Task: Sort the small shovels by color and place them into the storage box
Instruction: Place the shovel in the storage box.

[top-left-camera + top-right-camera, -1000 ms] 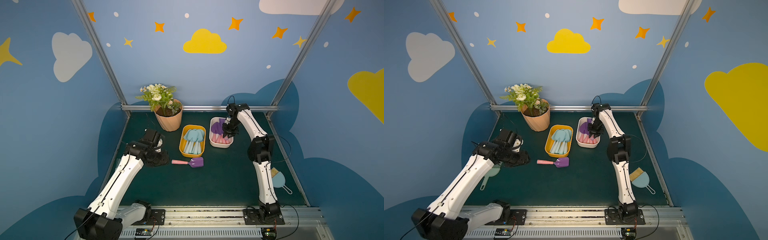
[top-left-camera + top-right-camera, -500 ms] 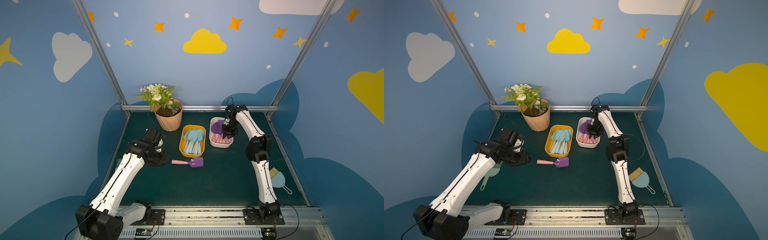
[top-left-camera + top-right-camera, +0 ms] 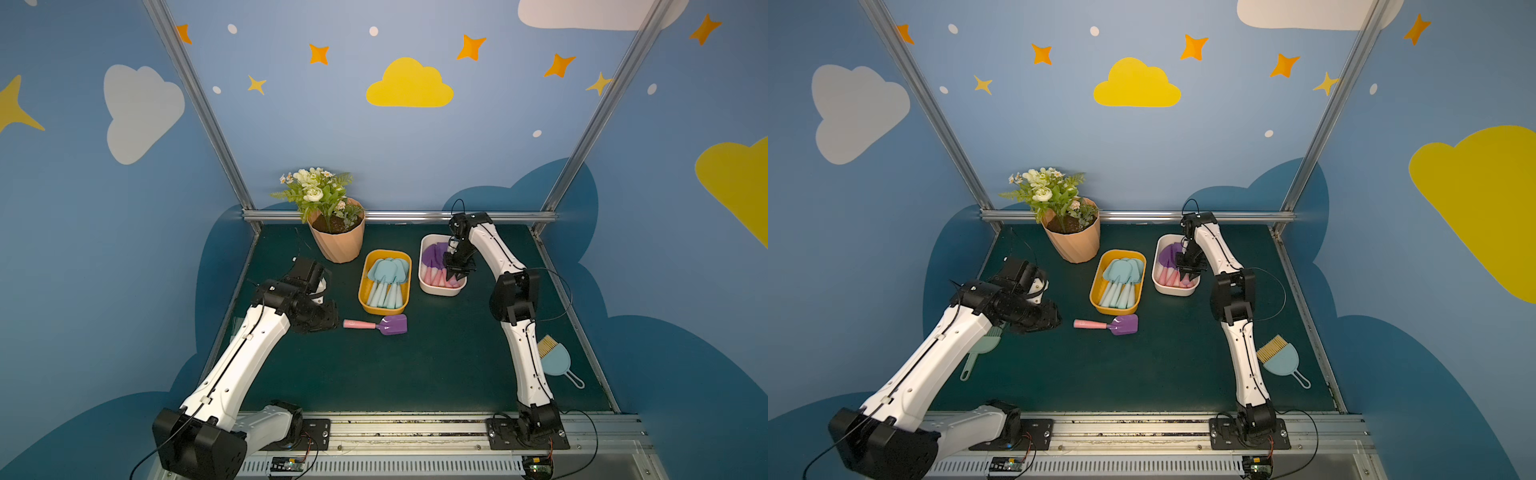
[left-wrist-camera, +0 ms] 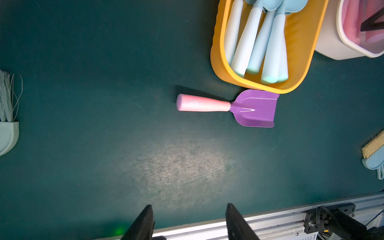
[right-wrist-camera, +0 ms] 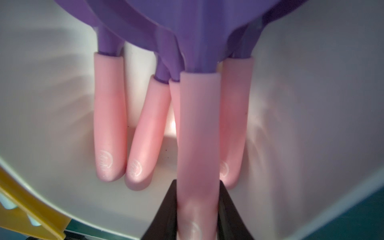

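Placing step: right gripper (image 5: 198, 187) clenched on pink handle of held purple shovel (image 5: 198, 128), low in white box (image 3: 440, 290) at 3 o'clock of yellow box (image 3: 382, 310); next likely let go, then fetch loose purple shovel (image 3: 376, 325) at yellow box's 6 o'clock, where left gripper (image 4: 188, 205) hovers released, empty.

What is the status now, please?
Right gripper shut on pink-handled shovel inside white box. Left gripper open, empty. One purple shovel loose on mat, beside yellow box.
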Robot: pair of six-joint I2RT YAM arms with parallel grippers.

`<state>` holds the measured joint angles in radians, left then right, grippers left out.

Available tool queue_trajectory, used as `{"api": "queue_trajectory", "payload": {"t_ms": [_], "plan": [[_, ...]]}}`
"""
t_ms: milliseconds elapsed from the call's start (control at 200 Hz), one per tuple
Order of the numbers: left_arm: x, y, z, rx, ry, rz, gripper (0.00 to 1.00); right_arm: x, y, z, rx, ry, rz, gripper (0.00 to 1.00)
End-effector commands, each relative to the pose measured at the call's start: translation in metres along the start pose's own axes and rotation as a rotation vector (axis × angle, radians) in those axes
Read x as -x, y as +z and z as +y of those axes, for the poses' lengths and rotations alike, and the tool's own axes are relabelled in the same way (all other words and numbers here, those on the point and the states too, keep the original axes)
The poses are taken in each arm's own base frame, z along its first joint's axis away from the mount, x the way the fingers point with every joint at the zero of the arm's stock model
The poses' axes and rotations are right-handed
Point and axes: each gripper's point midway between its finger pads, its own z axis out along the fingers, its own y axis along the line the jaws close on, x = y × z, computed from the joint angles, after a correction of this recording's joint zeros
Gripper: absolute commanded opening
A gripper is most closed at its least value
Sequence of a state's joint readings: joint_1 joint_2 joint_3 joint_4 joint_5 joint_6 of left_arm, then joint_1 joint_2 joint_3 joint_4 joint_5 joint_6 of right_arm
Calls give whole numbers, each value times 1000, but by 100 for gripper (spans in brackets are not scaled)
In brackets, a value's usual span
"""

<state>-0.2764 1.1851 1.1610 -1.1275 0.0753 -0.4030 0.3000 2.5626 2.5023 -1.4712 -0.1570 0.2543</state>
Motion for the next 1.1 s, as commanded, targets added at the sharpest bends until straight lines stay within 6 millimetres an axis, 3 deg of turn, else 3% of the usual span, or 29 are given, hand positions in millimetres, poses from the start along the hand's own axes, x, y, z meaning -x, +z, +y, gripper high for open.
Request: {"api": "queue_trajectory", "payload": {"t_ms": [0,280,516,686,831,956,1091], "plan": [[-3,0,3,11,10,15,47,0,8,-7,-21,29,23,23],[-3,1,3,12,9,15,48,-6,13,-11,-37,49,57,34],[-3,1,3,11,8,15,48,-5,-4,-11,-43,41,20,40],[-3,2,4,12,8,16,48,-7,-41,-7,-40,37,-60,41],[-1,4,3,11,12,17,48,-12,-89,-5,-45,38,-168,43],[4,5,1,11,18,14,48,-24,-133,-6,-50,59,-265,45],[12,9,-2,17,59,27,48,-47,-166,-5,-33,68,-321,46]]}}
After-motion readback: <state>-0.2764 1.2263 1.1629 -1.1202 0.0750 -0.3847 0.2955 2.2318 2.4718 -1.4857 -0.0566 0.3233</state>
